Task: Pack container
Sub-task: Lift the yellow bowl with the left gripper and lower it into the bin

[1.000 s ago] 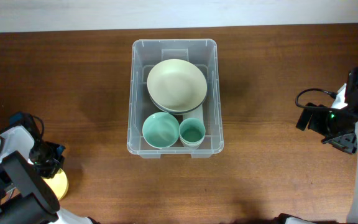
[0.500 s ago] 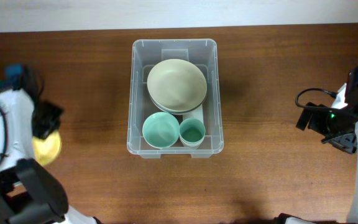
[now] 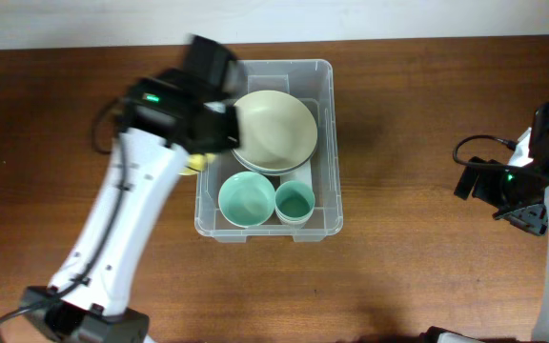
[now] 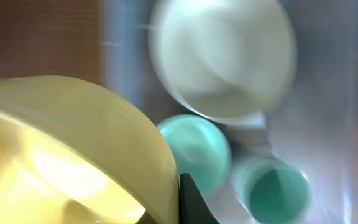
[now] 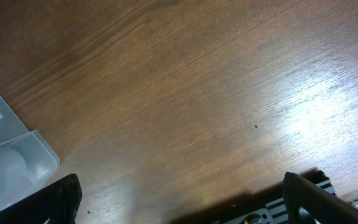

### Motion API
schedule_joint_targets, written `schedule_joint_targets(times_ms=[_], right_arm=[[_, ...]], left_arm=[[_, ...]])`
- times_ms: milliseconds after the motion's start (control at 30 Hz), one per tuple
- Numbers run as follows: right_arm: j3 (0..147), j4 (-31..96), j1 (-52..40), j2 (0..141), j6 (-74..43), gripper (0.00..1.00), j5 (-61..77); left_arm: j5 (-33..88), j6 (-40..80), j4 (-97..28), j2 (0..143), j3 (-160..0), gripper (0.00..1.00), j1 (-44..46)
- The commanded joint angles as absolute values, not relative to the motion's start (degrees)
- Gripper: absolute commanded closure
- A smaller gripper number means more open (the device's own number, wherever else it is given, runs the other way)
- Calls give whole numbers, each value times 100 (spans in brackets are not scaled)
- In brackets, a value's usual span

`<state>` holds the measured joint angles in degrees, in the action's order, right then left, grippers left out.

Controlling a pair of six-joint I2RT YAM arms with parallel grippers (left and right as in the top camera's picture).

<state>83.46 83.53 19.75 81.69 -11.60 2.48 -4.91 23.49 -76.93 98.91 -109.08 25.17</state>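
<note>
Over the container's left rim, the left hand (image 3: 208, 138) grips a yellow bowl (image 4: 73, 149), with one dark finger (image 4: 192, 202) showing right at the bowl's edge. Just beyond it, inside the container (image 3: 330, 162), a big cream bowl (image 3: 273, 129) fills the far end. A teal bowl (image 3: 246, 200) and a teal cup (image 3: 294, 203) sit side by side at the near end. That container stands mid-surface (image 3: 417, 114), its short ends far and near. Well off to the right, the right hand (image 5: 179, 190) hovers over the wood, fingers spread wide.
</note>
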Motion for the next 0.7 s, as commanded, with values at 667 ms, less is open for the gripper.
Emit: schedule_joint_targets(times_ms=[667], right_arm=[[8433, 8355, 1990, 8103, -1133, 1, 261]], left_arm=[[-576, 2093, -8060, 11826, -10934, 100, 3548]])
